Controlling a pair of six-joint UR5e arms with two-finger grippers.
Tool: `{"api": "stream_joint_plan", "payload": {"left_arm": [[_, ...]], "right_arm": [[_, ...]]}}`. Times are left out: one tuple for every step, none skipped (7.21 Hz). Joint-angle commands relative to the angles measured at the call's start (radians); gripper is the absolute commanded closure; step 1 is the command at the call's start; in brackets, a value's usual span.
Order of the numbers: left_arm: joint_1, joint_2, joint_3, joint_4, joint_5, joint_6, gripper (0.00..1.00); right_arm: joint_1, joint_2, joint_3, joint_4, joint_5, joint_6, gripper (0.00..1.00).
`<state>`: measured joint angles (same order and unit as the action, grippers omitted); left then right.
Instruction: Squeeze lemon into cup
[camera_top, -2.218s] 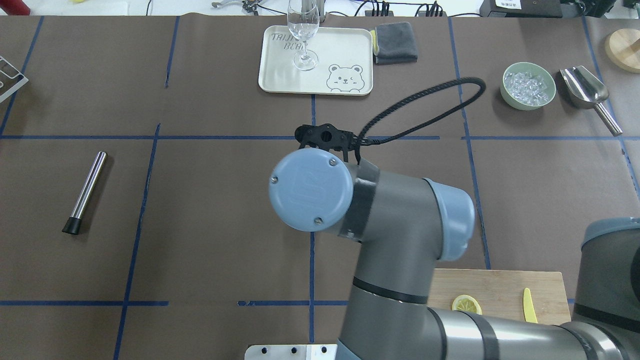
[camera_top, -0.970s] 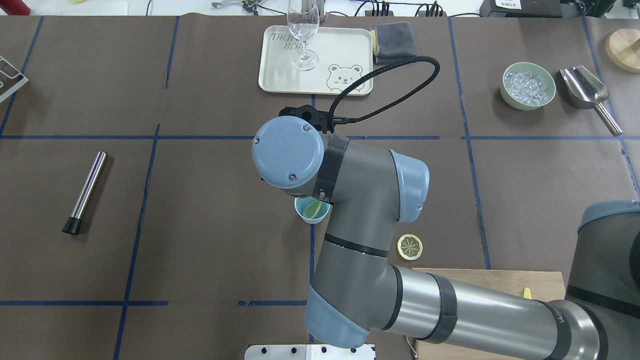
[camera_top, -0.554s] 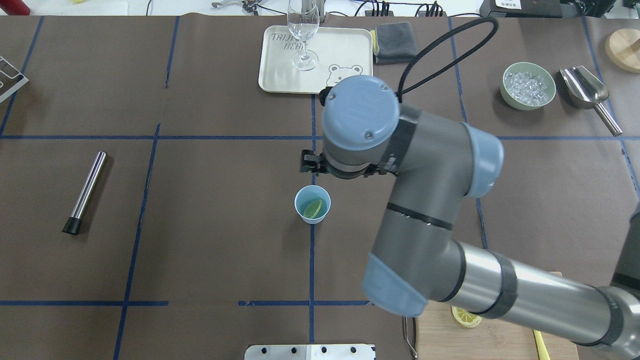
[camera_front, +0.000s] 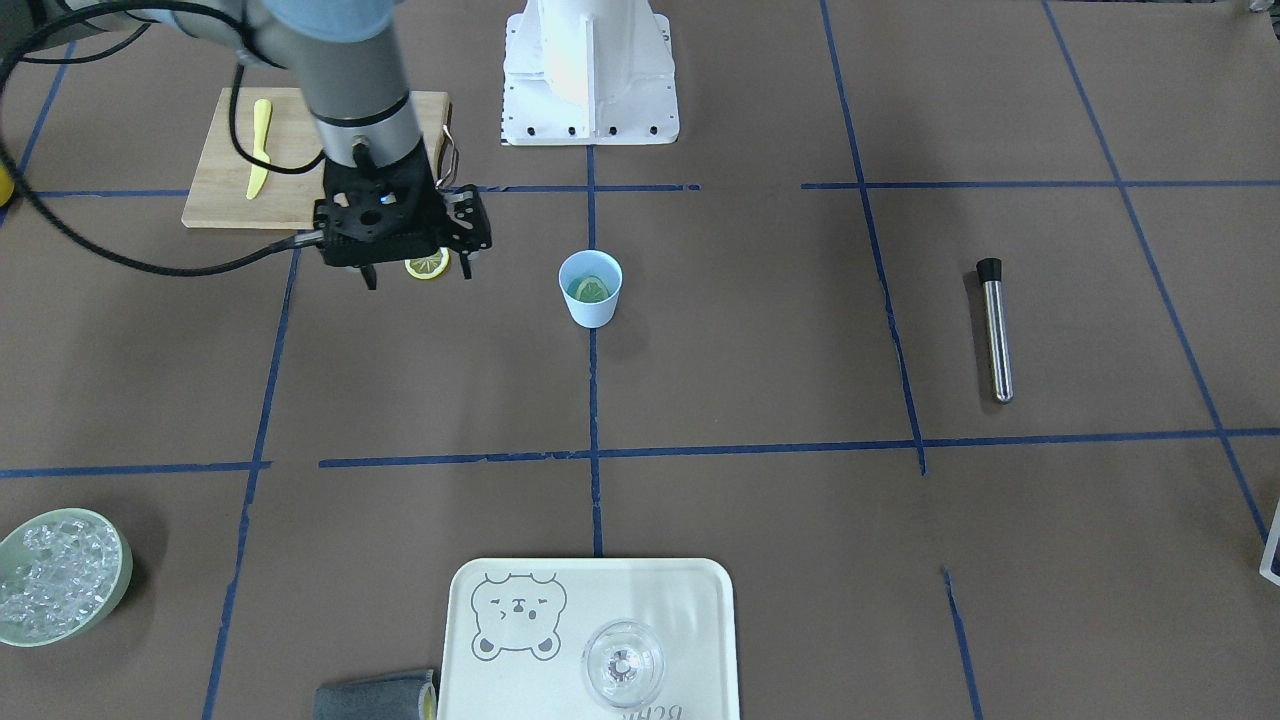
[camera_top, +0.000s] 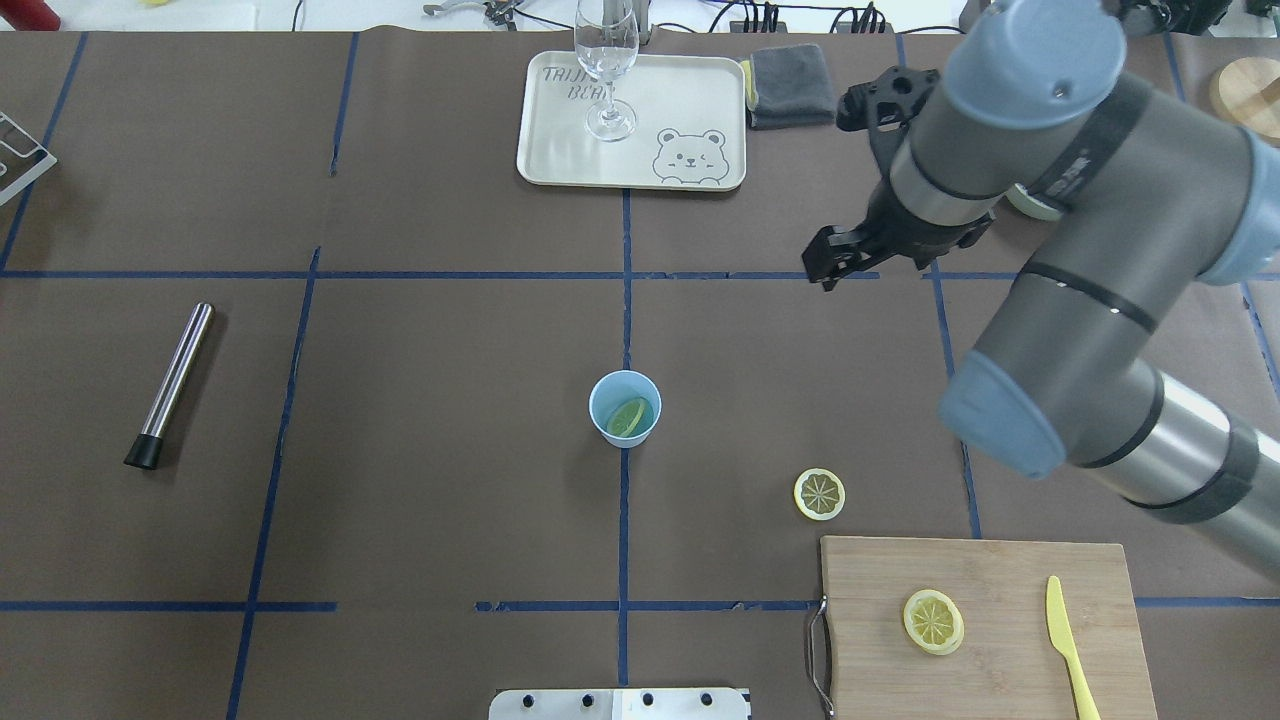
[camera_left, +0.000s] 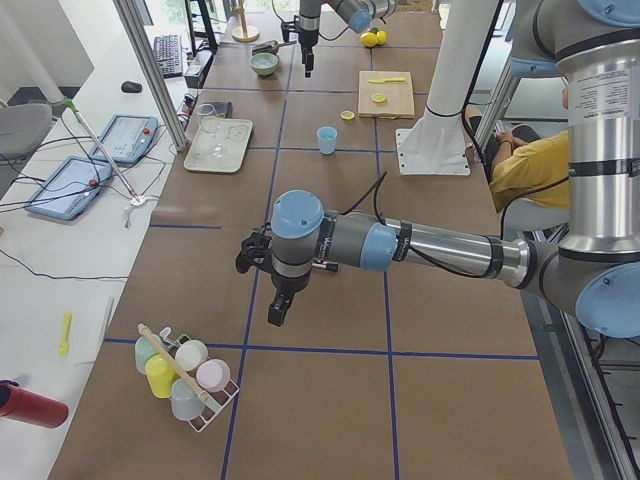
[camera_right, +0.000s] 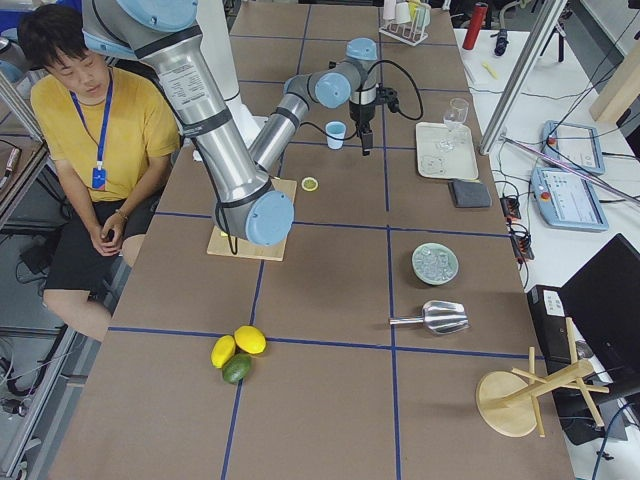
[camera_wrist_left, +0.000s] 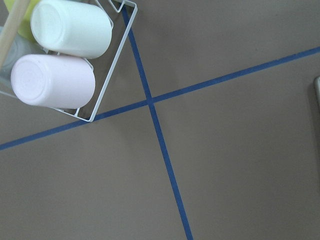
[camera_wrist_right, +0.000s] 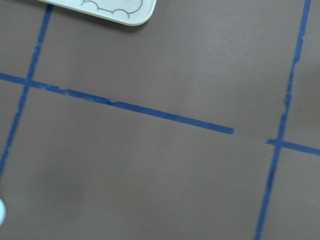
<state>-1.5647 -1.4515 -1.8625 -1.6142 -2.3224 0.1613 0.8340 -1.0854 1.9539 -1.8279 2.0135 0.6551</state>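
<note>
The pale-blue cup (camera_top: 625, 392) stands at the table's middle with a lemon slice (camera_top: 628, 417) inside it; the cup also shows in the front view (camera_front: 590, 300). A second lemon slice (camera_top: 819, 493) lies on the table to its right. A third lemon slice (camera_top: 933, 621) lies on the cutting board. My right gripper (camera_front: 418, 280) is open and empty, raised above the table to the right of the cup, near the second slice (camera_front: 428, 266). My left gripper (camera_left: 272, 305) shows only in the left side view, far from the cup; I cannot tell its state.
A wooden cutting board (camera_top: 1000, 570) with a yellow knife (camera_top: 1065, 640) is at the front right. A tray (camera_top: 560, 150) with a clear glass (camera_top: 606, 60), a grey cloth (camera_top: 790, 85), a steel rod (camera_top: 172, 385) and a bowl of ice (camera_front: 60, 575) stand around.
My right arm has swung away from over the cup toward the right and back. The cup with a slice in it and both other slices now show uncovered.
</note>
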Motion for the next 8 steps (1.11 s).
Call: {"api": "stream_joint_plan", "payload": {"left_arm": [[0.002,-0.007,0.006,-0.001,-0.002,0.0,0.0],[0.017,-0.019,0.008,0.002,0.001,-0.005,0.0],[0.032,-0.024,0.006,0.002,-0.002,-0.02,0.0],[0.087,-0.044,0.0,-0.003,-0.002,-0.151,0.0],[0.156,-0.067,0.0,-0.03,-0.002,-0.258,0.0],[0.21,-0.069,0.0,-0.117,-0.002,-0.329,0.0],[0.272,-0.072,0.005,-0.235,0.0,-0.38,0.0],[0.296,-0.094,0.017,-0.362,0.009,-0.381,0.0]], "right_arm": [[0.196,-0.187,0.02,0.004,0.106,-0.377,0.0],[0.302,-0.277,0.02,0.004,0.175,-0.551,0.0],[0.435,-0.379,0.017,0.002,0.242,-0.721,0.0],[0.552,-0.492,0.014,0.004,0.27,-0.849,0.0],[0.654,-0.571,0.001,0.004,0.261,-0.906,0.0],[0.739,-0.612,-0.076,0.004,0.261,-0.91,0.0],[0.808,-0.655,-0.119,0.004,0.272,-0.928,0.0],[0.839,-0.68,-0.119,0.004,0.271,-0.933,0.0]]}}
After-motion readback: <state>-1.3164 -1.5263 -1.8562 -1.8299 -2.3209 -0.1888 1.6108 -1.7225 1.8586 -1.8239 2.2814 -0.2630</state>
